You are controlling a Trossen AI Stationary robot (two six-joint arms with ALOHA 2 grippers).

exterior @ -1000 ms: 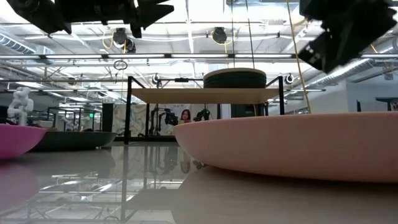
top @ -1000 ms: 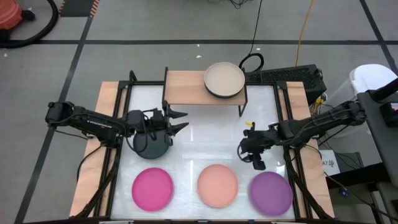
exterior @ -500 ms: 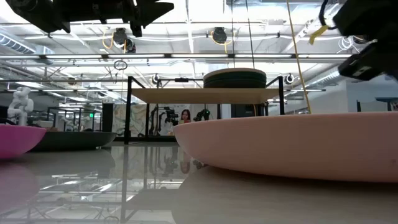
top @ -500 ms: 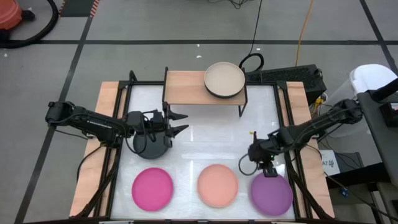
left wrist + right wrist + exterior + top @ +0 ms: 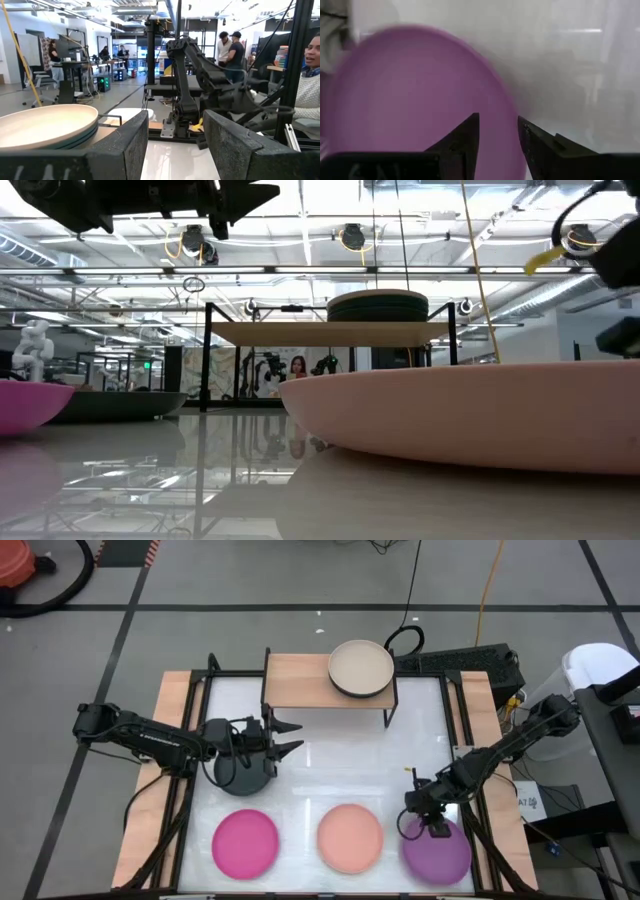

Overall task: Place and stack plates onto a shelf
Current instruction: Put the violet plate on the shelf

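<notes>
Two grippers are seen parted and empty: the right gripper [image 5: 426, 823] over the purple plate's [image 5: 437, 850] rim, the left gripper [image 5: 288, 736] above the charcoal plate [image 5: 243, 771]. That plate is largely hidden beneath the arm, and the stack [image 5: 361, 669] on the shelf [image 5: 298, 680] shows dark green sides below its beige top.

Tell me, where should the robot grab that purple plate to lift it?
Probably by the rim. The purple plate lies flat and shallow on the table, so only its raised edge fits between the fingers. The right gripper, open, is above its far edge; coming down there suits.
</notes>
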